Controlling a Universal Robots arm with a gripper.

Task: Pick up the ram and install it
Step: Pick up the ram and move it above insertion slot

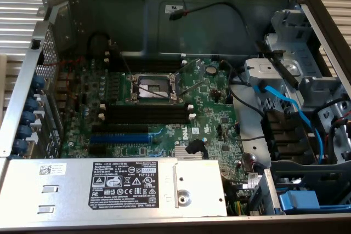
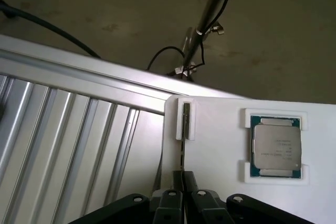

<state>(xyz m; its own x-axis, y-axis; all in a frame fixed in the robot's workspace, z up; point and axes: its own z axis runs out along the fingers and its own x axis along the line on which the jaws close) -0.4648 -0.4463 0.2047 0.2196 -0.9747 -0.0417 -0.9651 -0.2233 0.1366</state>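
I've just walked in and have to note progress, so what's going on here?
The gripper is closed on the middle of the ram. The ram stands on edge in its holder on a white tray, beside a processor chip. It has not been lifted out. In the exterior view the PC case lies open and the black slots on its board look empty, so no ram is installed yet.
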